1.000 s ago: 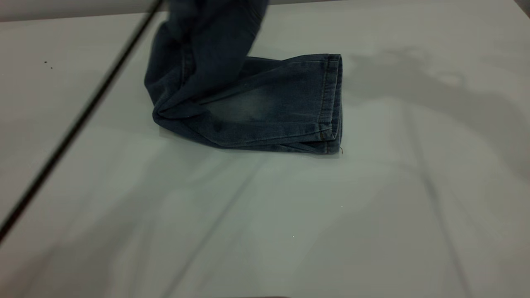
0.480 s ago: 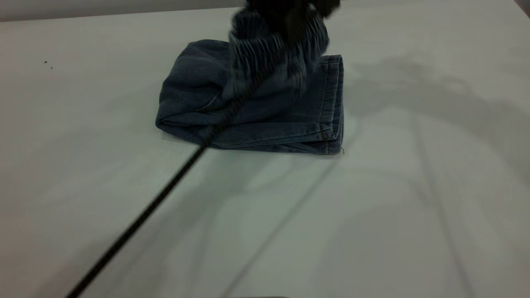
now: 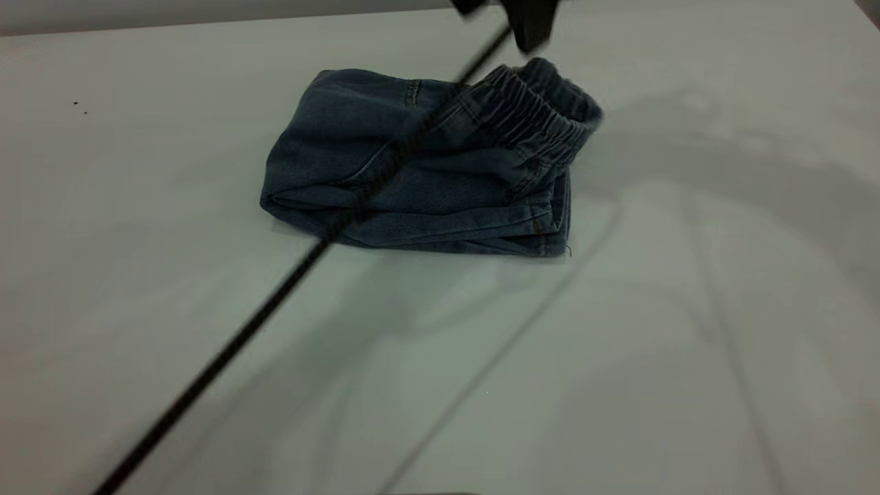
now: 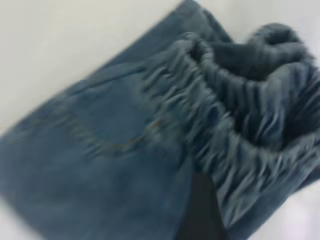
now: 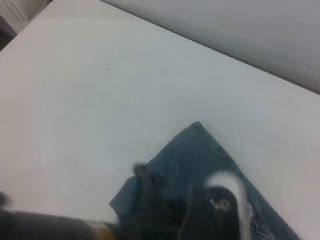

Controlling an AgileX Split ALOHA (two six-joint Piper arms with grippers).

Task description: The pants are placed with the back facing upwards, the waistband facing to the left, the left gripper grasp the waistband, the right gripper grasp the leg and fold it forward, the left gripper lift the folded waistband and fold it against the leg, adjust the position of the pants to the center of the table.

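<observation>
1. Lying folded on the tabletop [image 3: 137, 289], the pants [image 3: 412, 172] have their waistband [image 3: 543, 117] doubled over the leg hems, completing the second fold.
2. Left gripper [image 3: 529, 20] hangs just above the waistband; finger spread: open; whether still opening: cannot tell.
3. Right gripper: out of sight.

Dim, flat light; soft arm shadows on table [image 3: 687, 309]; wrist views blurred, cable [image 3: 275, 302] smeared by motion.
</observation>
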